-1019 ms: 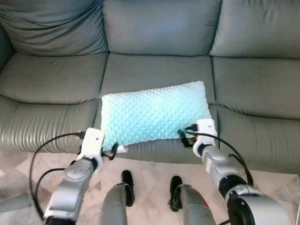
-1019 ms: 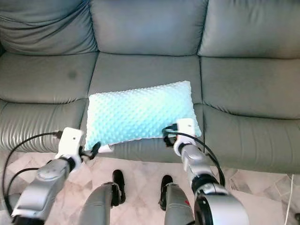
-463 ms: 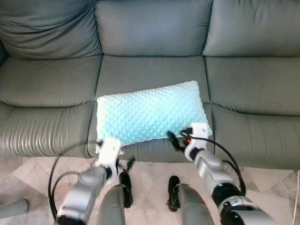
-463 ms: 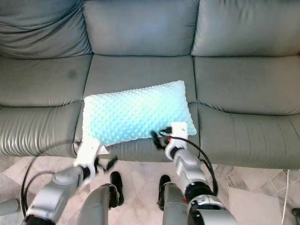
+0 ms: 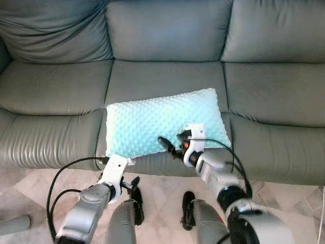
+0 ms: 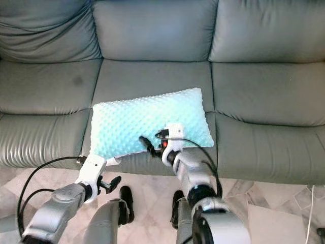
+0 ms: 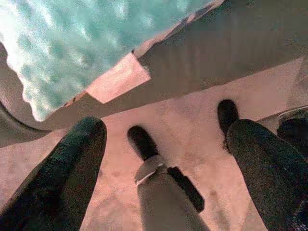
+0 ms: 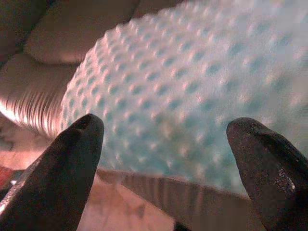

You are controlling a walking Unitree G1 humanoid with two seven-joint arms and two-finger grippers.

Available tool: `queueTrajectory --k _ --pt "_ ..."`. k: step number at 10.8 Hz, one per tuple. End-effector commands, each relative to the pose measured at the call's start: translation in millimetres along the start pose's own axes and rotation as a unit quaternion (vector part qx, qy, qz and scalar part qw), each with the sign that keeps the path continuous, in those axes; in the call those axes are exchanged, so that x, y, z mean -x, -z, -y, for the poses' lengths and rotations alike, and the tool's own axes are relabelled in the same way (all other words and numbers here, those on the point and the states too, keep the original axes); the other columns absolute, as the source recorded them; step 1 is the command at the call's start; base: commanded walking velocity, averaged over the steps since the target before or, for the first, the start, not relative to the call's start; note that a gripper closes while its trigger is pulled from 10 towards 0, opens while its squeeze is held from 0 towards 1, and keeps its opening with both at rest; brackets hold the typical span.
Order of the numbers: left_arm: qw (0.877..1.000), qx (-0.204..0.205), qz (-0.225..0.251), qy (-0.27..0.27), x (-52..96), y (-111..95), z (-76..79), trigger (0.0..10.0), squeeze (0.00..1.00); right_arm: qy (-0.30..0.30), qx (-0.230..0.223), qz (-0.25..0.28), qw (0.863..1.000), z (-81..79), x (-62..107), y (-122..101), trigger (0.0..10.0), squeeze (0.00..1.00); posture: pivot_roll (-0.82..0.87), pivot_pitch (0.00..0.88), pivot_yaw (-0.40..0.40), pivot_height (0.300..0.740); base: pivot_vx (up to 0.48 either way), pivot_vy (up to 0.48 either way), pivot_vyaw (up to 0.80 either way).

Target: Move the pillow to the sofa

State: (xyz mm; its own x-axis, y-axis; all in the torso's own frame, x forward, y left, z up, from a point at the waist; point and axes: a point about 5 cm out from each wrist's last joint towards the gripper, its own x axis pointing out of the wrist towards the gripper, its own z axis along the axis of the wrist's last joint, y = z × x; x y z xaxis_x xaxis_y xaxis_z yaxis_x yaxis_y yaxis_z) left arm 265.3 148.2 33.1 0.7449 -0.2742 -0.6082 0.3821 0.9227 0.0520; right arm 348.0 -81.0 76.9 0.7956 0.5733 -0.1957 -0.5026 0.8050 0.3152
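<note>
A light turquoise dotted pillow [image 5: 162, 122] lies flat on the middle seat of the grey leather sofa [image 5: 56, 86], its front edge near the seat's front. My right gripper [image 5: 167, 146] hovers open at the pillow's front edge, fingers pointing left; in the right wrist view the pillow [image 8: 192, 96] lies just beyond the spread fingers [image 8: 72, 159]. My left gripper [image 5: 133, 183] is open below the seat front, over the floor, with nothing between its fingers [image 7: 72, 159]. The pillow's corner [image 7: 62, 57] and white tag [image 7: 118, 77] lie beyond it.
The sofa's left seat [image 5: 51, 91] and right seat [image 5: 274, 91] hold nothing. My two black feet [image 5: 137, 195] stand on the pale marble floor [image 5: 162, 188] right against the sofa front. A cable [image 5: 56, 178] loops from my left wrist.
My right gripper has swung left along the pillow's front edge from its right corner. My left gripper has dropped from the pillow's left corner to below the seat front. The pillow stays put.
</note>
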Motion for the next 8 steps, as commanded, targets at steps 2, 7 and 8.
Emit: queueTrajectory --k 2,7,8 --pt "0.998 -0.007 -0.038 0.039 -15.3 12.8 20.9 10.0 0.00 0.023 0.004 0.005 1.000 9.2 5.2 -2.5 10.0 0.00 0.00 0.438 0.038 0.740 0.000 0.000 0.00" --pt "0.997 -0.004 -0.042 0.068 -48.5 1.6 54.5 10.0 0.00 0.114 0.061 0.054 0.990 38.2 69.9 -19.9 10.0 0.00 -0.18 0.448 -0.017 0.740 0.000 0.000 0.00" --pt "0.997 -0.009 -0.041 0.065 -50.8 1.4 55.4 10.0 0.00 0.115 0.063 0.052 0.990 36.4 76.1 -20.5 10.0 0.00 -0.18 0.447 -0.024 0.740 0.000 0.000 0.00"
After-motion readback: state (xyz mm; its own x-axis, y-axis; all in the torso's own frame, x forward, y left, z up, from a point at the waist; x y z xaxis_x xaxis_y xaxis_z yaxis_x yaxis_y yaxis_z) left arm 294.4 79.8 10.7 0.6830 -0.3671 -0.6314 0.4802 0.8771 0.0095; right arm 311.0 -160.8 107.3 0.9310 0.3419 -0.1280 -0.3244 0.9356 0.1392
